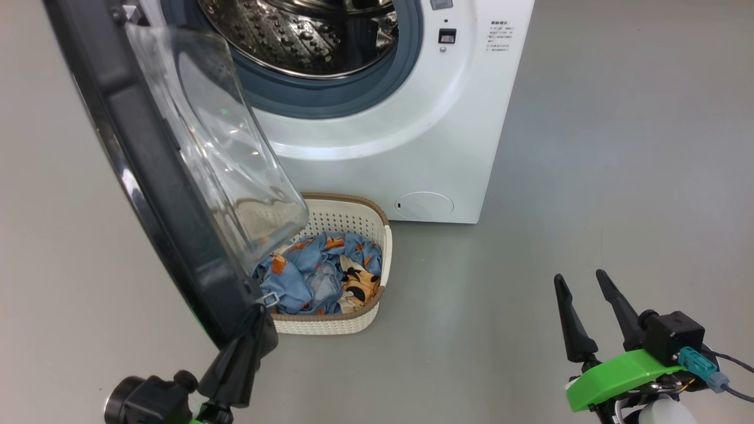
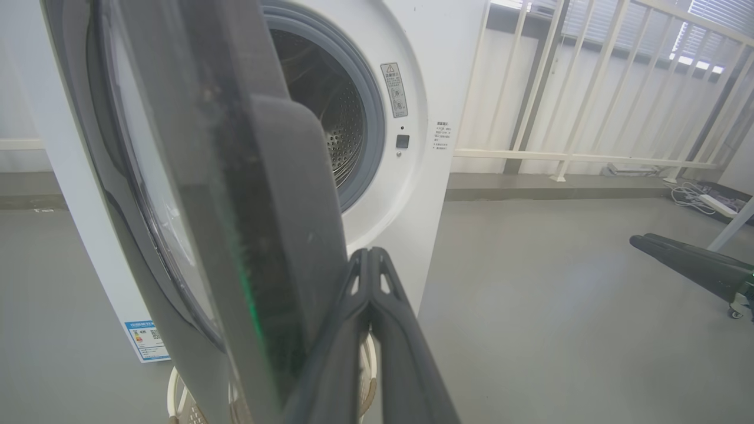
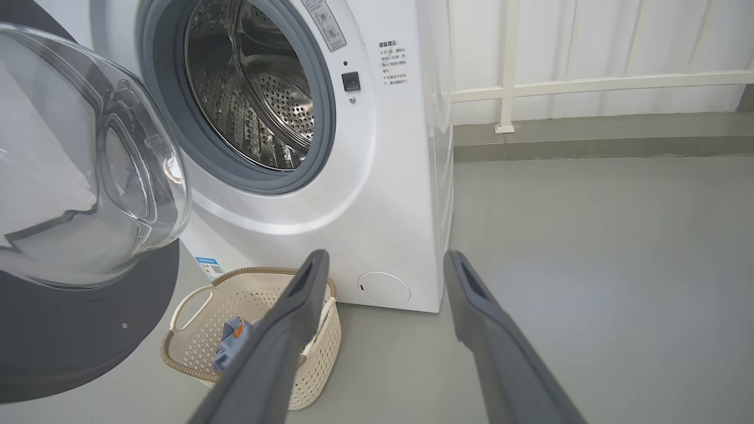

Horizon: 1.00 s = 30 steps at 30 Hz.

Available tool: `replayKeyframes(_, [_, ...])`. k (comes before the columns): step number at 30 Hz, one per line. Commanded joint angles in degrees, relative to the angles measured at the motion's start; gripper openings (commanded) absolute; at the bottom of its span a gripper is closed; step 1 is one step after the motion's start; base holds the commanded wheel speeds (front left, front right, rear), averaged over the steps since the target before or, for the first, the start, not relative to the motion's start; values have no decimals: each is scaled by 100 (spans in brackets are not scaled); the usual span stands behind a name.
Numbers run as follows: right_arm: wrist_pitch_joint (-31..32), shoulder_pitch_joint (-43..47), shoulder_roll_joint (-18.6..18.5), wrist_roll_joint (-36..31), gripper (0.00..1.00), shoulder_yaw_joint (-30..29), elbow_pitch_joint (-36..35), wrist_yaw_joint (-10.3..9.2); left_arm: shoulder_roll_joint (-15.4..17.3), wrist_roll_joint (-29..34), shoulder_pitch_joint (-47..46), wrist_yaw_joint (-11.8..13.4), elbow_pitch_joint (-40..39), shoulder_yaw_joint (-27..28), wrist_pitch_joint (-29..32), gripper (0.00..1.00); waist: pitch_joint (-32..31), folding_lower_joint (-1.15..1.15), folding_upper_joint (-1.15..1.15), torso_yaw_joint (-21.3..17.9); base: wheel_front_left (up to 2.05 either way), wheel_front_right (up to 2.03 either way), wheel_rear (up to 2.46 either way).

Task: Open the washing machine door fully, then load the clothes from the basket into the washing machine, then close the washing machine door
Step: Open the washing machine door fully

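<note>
We log the left gripper (image 1: 257, 321) with fingers pressed together at the edge of the open door (image 1: 147, 194). The right gripper (image 1: 579, 277) has its fingers apart and holds nothing. The clothes (image 1: 318, 274) lie in the basket (image 1: 330, 325).

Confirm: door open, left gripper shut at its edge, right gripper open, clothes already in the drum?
One thing is wrong: the clothes are in the basket, not the drum, as the head view shows. The door is open, the left gripper shut at its edge, the right gripper open.
</note>
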Motion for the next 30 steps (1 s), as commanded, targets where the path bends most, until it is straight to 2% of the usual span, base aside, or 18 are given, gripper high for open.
replayKeyframes(1, [-43,-54,8,51,100,168,-108,16,98,-36,-170,119,-91,286,-32,0,-24,0,0,2,0,0,0])
replayKeyframes(8, [-43,-28,8,129,100,160,-97,16,98,-40,-271,186,20,351,-32,0,-27,0,0,-81,0,0,0])
replayKeyframes(14, [-43,-1,8,170,100,82,-108,16,98,-39,-283,282,188,652,-32,0,-3,0,0,-72,0,0,0])
replayKeyframes(21, [-43,-11,8,195,100,90,-96,16,98,-62,-309,274,247,926,-32,0,-9,0,0,50,0,0,0])
replayKeyframes(30, [-43,9,8,180,100,51,-118,16,98,-146,-202,395,231,1201,-32,0,4,0,0,325,0,0,0])
